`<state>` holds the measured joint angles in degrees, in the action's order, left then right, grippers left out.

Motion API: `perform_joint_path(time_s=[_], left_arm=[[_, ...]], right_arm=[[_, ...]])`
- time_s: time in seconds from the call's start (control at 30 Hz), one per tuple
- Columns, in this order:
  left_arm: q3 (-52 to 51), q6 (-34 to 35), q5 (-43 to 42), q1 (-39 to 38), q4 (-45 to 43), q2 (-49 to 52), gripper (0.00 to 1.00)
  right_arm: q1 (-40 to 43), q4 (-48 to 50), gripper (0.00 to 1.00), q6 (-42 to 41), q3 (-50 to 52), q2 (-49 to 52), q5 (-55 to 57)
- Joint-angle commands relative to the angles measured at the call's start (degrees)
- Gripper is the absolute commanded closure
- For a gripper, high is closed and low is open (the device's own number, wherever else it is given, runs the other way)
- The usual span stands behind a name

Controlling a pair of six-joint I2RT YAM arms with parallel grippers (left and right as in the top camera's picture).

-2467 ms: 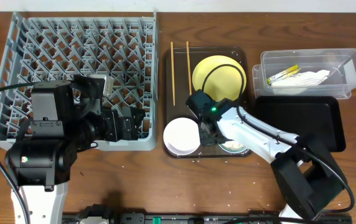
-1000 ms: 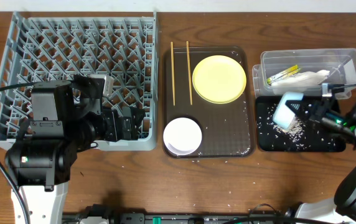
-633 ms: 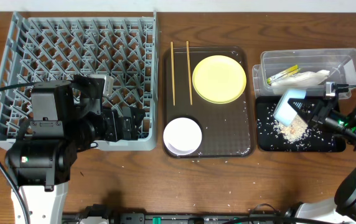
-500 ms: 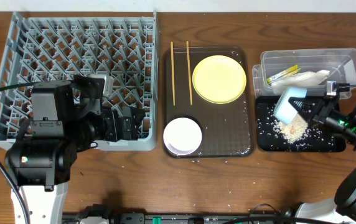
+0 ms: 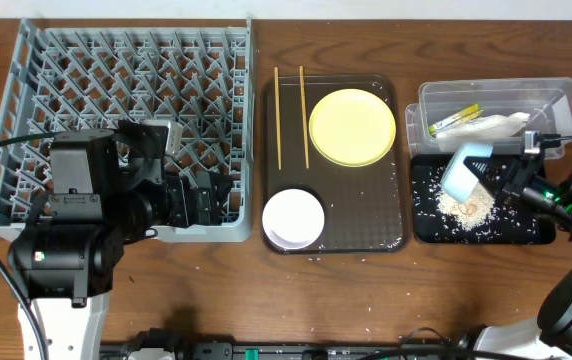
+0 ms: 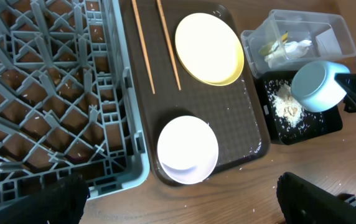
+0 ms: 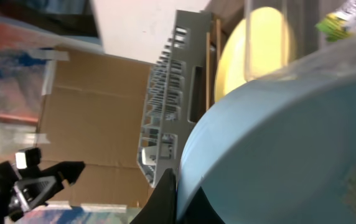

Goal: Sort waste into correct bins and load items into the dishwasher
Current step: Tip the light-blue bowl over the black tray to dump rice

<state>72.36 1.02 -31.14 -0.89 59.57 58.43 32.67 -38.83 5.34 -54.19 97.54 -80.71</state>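
Seen from overhead, a large square grey plastic dish rack [image 5: 126, 110] fills the left of a wooden table. The left gripper [image 5: 206, 197] hovers over the rack's near right corner. In the middle lies a dark brown rectangular serving tray [image 5: 366, 225]. It holds two thin wooden chopsticks [image 5: 278, 115] side by side, a round pale-yellow plate [image 5: 352, 127] and, nearer the front, a cream-white bowl [image 5: 293, 219]. At far right, a clear plastic rectangular tub [image 5: 561, 100] contains a slim yellow-green sachet wrapper [image 5: 454, 120] and a crumpled white napkin [image 5: 494, 126]. Just in front of it sits a shallow black rectangular tray [image 5: 536, 232]. The right gripper [image 5: 496, 177] holds a light-blue bowl [image 5: 464, 170] tipped steeply over this tray, above a heap of whitish rice-like scraps [image 5: 466, 206], with more grains scattered around. From the left wrist, the left gripper's two dark fingers [image 6: 38, 199] stand at the bottom corners, spread fully wide with nothing between them. The rack, the serving tray and the tipped blue bowl [image 6: 318, 86] lie beyond. From the right wrist, the blue bowl's inside [image 7: 277, 143] fills much of the frame. A dark finger [image 7: 164, 198] is clamped tight against its rim, so the jaws are fully closed on the bowl. The yellow plate [image 7: 259, 50] and grey rack [image 7: 165, 106] show behind it.
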Motion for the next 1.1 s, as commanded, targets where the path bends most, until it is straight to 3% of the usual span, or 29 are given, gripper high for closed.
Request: perform_joint_path(time_s=[0.0, 0.13, 0.2, 0.23, 0.3, 0.33, 0.43, 0.53, 0.67, 0.8, 0.83, 0.93, 0.97, 1.07], left_arm=[[0.94, -0.98, 0.33, -0.22, -0.07, -0.02, 0.02], [0.94, -0.98, 0.33, -0.22, -0.07, -0.02, 0.02], [0.94, -0.98, 0.33, -0.22, -0.07, -0.02, 0.02], [0.94, -0.96, 0.33, -0.22, -0.07, -0.02, 0.02], [0.94, -0.96, 0.33, -0.22, -0.07, -0.02, 0.02], [0.94, -0.98, 0.33, -0.22, -0.07, -0.02, 0.02], [0.94, -0.98, 0.33, -0.22, -0.07, -0.02, 0.02], [0.94, -0.98, 0.33, -0.22, -0.07, -0.02, 0.02], [0.94, -0.98, 0.33, -0.22, -0.07, -0.02, 0.02], [0.94, -0.98, 0.33, -0.22, -0.07, -0.02, 0.02], [0.94, -0.98, 0.33, -0.22, -0.07, -0.02, 0.02], [0.94, -0.96, 0.33, -0.22, -0.07, -0.02, 0.02], [0.94, -0.98, 0.33, -0.22, -0.07, -0.02, 0.02], [0.94, -0.98, 0.33, -0.22, -0.07, -0.02, 0.02]], right_arm=[[0.39, 1.03, 0.99, -3.02, 0.07, -0.02, 1.75], [0.17, -0.42, 0.99, 2.84, 0.09, -0.04, -4.5], [0.24, -0.24, 0.98, -4.28, 0.09, -0.04, 6.27], [0.33, -0.44, 0.99, -5.4, 0.09, -0.04, 6.05], [0.11, -0.9, 0.99, 5.31, 0.09, -0.04, -8.52], [-0.09, -1.2, 0.99, 5.55, -0.02, -0.04, -7.56], [-0.15, 0.33, 0.99, -8.15, -0.07, -0.04, 7.28], [-0.94, -0.39, 0.99, -3.58, -0.07, -0.22, -0.15], [-2.8, -1.42, 0.99, -3.52, -0.07, -2.05, 2.36], [-4.2, -0.37, 0.99, 4.39, -0.07, -6.03, 2.47], [-4.2, 0.0, 0.99, 3.3, -0.07, -6.43, 4.11], [-4.04, -0.26, 0.99, -15.1, -0.07, -7.23, 21.97], [-4.07, -0.63, 0.99, -15.17, -0.07, -7.34, 23.45], [-4.15, 0.57, 0.99, -3.72, -0.07, -7.32, 11.67]])
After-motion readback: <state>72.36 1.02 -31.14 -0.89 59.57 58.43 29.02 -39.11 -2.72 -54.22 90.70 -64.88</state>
